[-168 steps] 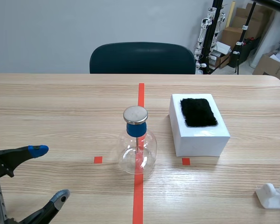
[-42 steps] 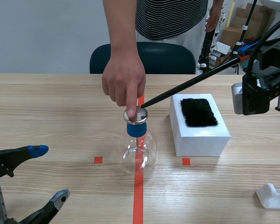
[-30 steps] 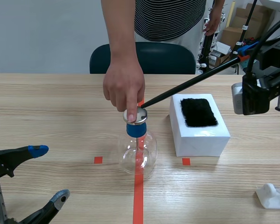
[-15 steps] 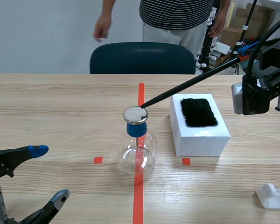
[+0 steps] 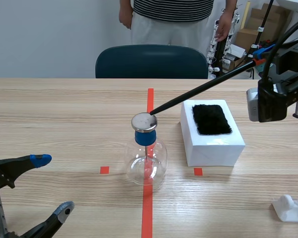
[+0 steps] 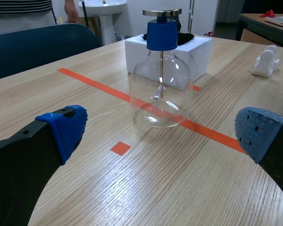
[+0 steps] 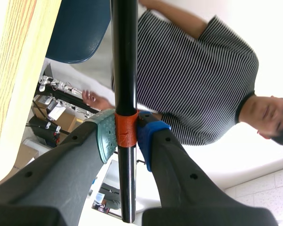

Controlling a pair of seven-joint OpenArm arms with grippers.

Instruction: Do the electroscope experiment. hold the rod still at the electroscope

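electroscope (image 5: pixel 147 153) flask holds thin metal stem (image 6: pixel 160 70); rod (image 5: pixel 203 88) tip at cap (image 5: pixel 144 122) 2 o'clock edge; right gripper (image 7: pixel 127 136) clamps rod; left gripper (image 6: pixel 161 132) wide apart, empty, at flask's 8 o'clock

Dark blue chair (image 5: pixel 151 61) is sitting at the wood table's (image 5: pixel 64 114) far edge. Pale wall (image 5: pixel 44 34) is running behind the chair, a striped-shirt person (image 5: pixel 174 20) is standing behind it, boxes (image 5: pixel 251 34) are sitting right of it.

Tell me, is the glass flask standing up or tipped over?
Upright: the electroscope stands on its round base, metal disc on top.
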